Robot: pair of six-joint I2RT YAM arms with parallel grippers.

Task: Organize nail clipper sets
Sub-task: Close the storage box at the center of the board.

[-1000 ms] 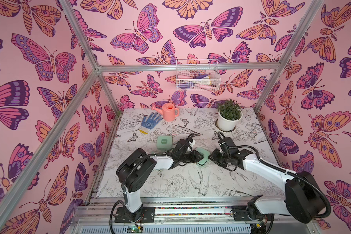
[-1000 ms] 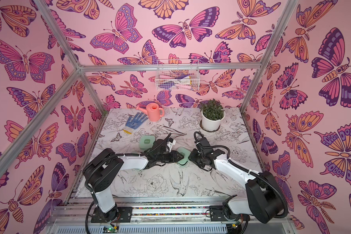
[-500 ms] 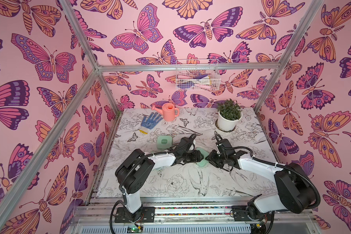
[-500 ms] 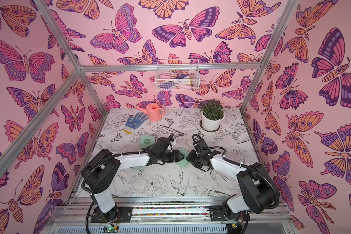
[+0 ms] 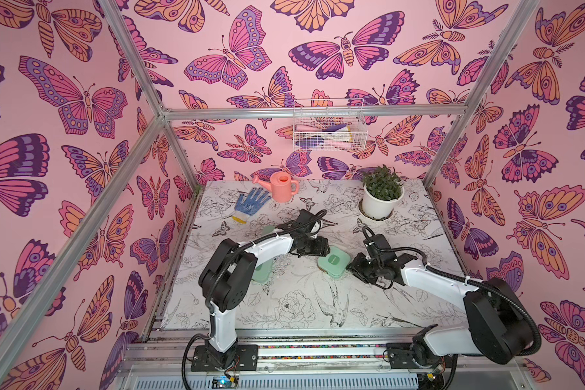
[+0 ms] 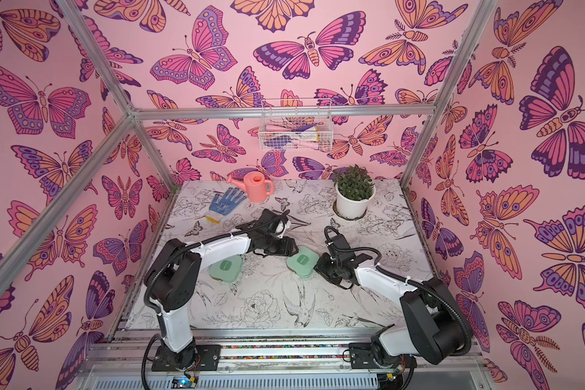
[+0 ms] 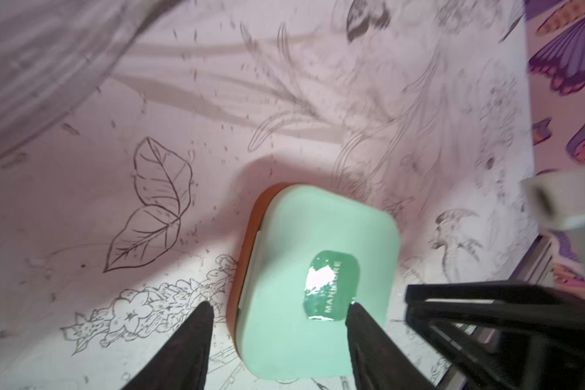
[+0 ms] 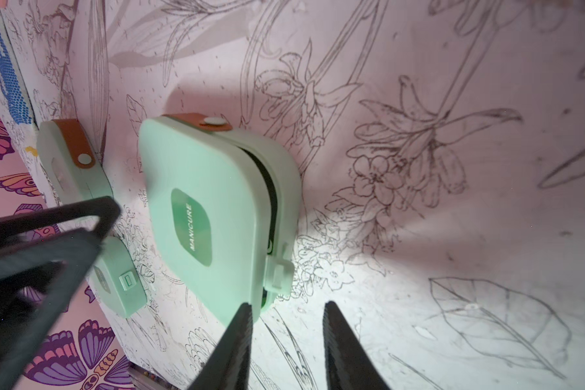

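In both top views the case (image 5: 331, 261) (image 6: 303, 261) lies flat on the table (image 5: 301, 304) (image 6: 267, 304), between the two grippers. The left gripper (image 5: 322, 249) (image 6: 293, 250) is at its far edge and the right gripper (image 5: 352, 266) (image 6: 320, 266) at its other side. A second case (image 5: 262, 273) (image 6: 225, 268) sits to the left of the left gripper, half under that arm. A third case (image 5: 268, 231) only peeks past the arm. Farther back lie a glove (image 5: 250, 202) (image 6: 225, 202), a can (image 5: 281, 185) (image 6: 257, 185) and a pot (image 5: 382, 202) (image 6: 353, 204). A basket (image 5: 328, 131) (image 6: 294, 133) hangs on the butterfly wall. The jaws are too small to read here.

In the left wrist view the left gripper (image 7: 277, 320) is spread wide, with the case (image 7: 314, 236) right under it. One finger (image 7: 193, 344) is beside the brown-edged side and the other is over the label (image 7: 330, 283); neither pinches. The picture is blurred, and the right gripper's fingers (image 7: 487, 293) are a dark shape nearby.

In the right wrist view the right gripper (image 8: 286, 324) stands parted, with nothing between the jaws. The case (image 8: 210, 189) is just ahead, with one finger (image 8: 237, 347) at its near corner; contact is unclear. Its lid is slightly ajar beside the latch (image 8: 277, 270). The second case (image 8: 122, 287) and third case (image 8: 68, 158) lie beyond, partly cut off by the left gripper's fingers (image 8: 65, 214).
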